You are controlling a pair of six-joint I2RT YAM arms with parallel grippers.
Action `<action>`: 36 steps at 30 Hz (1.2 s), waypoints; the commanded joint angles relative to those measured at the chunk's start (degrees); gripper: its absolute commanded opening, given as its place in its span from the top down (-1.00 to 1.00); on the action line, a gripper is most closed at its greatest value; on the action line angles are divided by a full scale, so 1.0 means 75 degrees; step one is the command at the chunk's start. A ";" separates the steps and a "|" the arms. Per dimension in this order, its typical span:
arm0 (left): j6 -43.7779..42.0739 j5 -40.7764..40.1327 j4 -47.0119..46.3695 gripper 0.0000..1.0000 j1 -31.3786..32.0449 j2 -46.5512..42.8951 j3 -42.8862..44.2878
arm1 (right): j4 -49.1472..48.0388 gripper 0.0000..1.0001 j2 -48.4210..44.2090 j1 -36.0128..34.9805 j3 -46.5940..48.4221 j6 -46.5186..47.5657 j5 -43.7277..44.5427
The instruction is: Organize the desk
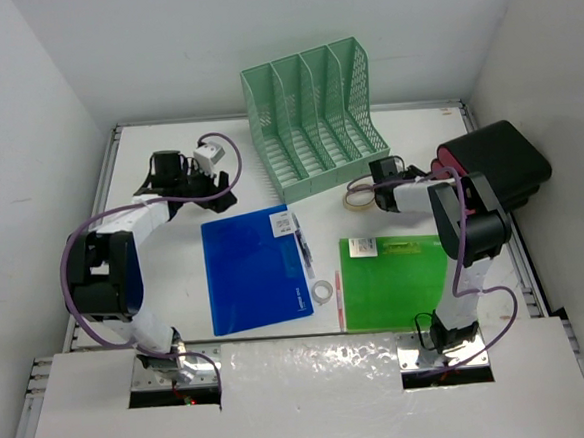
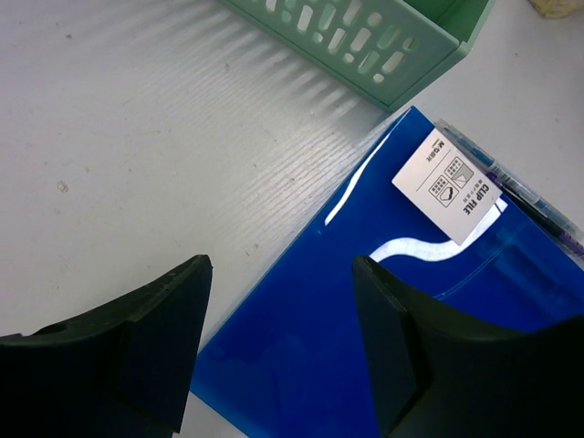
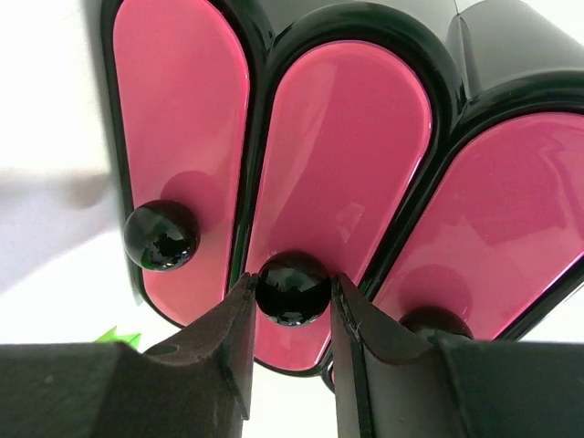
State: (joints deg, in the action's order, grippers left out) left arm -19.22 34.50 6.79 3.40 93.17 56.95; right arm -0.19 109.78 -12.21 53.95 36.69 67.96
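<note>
The desk [image 1: 176,277] is a large white tabletop with metal rails. My left gripper [image 1: 198,188] is open and empty, low over the far left corner of a blue clip file [image 1: 255,267]; in the left wrist view an edge of the file runs between my spread fingers [image 2: 137,356]. My right gripper [image 1: 431,174] is at the pink front of a black drawer unit [image 1: 499,164] at the right edge. In the right wrist view it [image 3: 292,285] is shut on the black round knob [image 3: 292,290] of the middle pink drawer [image 3: 342,155].
A mint-green slotted file rack [image 1: 315,117] stands at the back, also in the left wrist view [image 2: 365,36]. A green folder [image 1: 396,277] lies front right. A pen [image 1: 299,241] lies by the blue file, a small tape roll [image 1: 322,290] and red-white pen [image 1: 339,301] between the folders, and a beige tape roll [image 1: 358,199] near the rack.
</note>
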 commanded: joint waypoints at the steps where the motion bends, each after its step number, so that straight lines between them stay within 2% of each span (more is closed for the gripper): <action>1: -0.0109 -0.0042 0.0091 -0.22 0.0074 -0.0469 0.0375 | -0.0748 0.77 -0.0304 0.0034 -0.0103 0.0171 0.0360; 4: -0.0097 -0.0450 0.0372 -0.21 0.0063 -0.0516 0.0551 | -0.0621 0.95 -0.0399 0.0022 -0.0104 -0.0051 0.0313; 5: -0.0074 -0.1136 0.0361 -0.19 0.0051 -0.0527 0.0598 | -0.0515 0.99 -0.0399 -0.0001 -0.0069 -0.0133 0.0313; 10: 0.0020 -0.3565 -0.0037 -0.17 -0.0382 -0.0668 0.0610 | -0.0187 1.00 -0.0422 -0.0516 -0.0022 -0.0508 0.0371; 13: -0.0038 -0.4117 -0.0038 -0.17 -0.0627 -0.0692 0.0540 | 0.0351 1.00 -0.0492 -0.0786 0.0107 -0.0976 0.0430; 29: -0.0050 -0.3475 -0.0003 -0.17 -0.0629 -0.0727 0.0305 | 0.2180 0.99 -0.0445 -0.2051 0.0505 -0.2757 0.0501; 32: -0.0097 -0.3440 -0.0014 -0.17 -0.0629 -0.0692 0.0305 | 0.2590 0.87 -0.0492 -0.2239 0.0715 -0.2934 0.0349; 33: -0.0097 -0.3440 -0.0026 -0.17 -0.0617 -0.0692 0.0317 | 0.2672 0.60 -0.0527 -0.2263 0.0774 -0.2993 0.0267; 36: -0.0132 -0.3452 -0.0014 -0.17 -0.0629 -0.0657 0.0317 | 0.2779 0.25 -0.0714 -0.2286 0.0904 -0.3145 -0.0155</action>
State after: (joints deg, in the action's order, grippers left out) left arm -19.44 7.86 8.60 -1.50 90.37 59.09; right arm 19.07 108.09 -28.71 57.58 15.77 67.81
